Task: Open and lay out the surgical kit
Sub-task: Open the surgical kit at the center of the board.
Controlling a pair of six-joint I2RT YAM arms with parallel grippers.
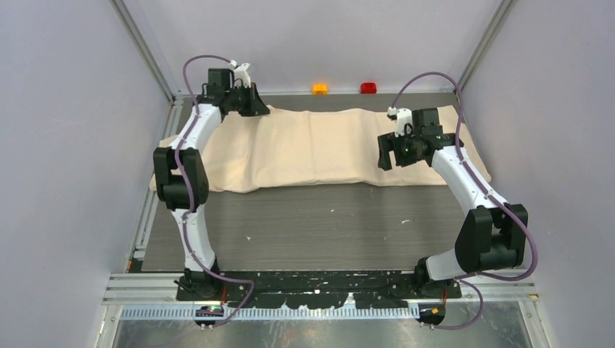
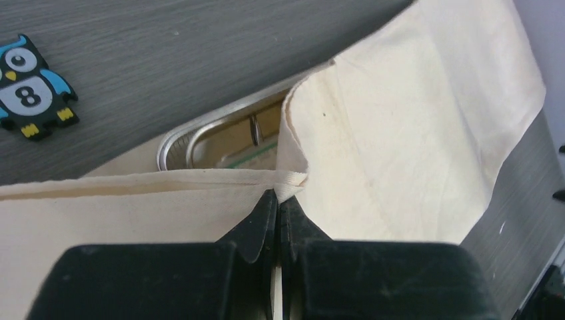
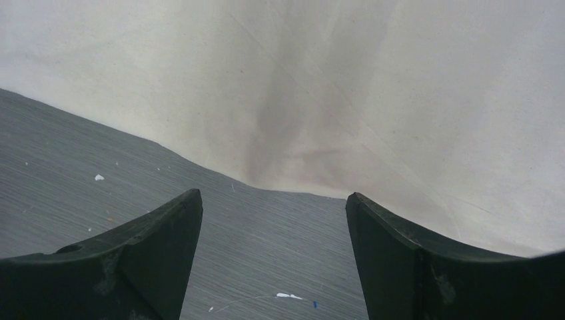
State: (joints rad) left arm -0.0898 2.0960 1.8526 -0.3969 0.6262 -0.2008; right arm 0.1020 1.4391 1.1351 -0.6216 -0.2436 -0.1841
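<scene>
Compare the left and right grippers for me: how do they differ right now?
The left gripper has its jaws shut on a hem of the cloth wrap; the right gripper has jaws wide apart, holding nothing. The left sits at the wrap's far edge, left of the middle, where a steel tray shows; the right is over the wrap's right end. Both are black.

Beige cloth wrap (image 1: 312, 148), shiny steel tray (image 2: 174, 137), grey streaked table (image 1: 326, 225).

Matt beige cloth wrap (image 2: 413, 133), shiny steel tray (image 2: 200, 130), grey wood-grain table (image 1: 319, 225).
</scene>
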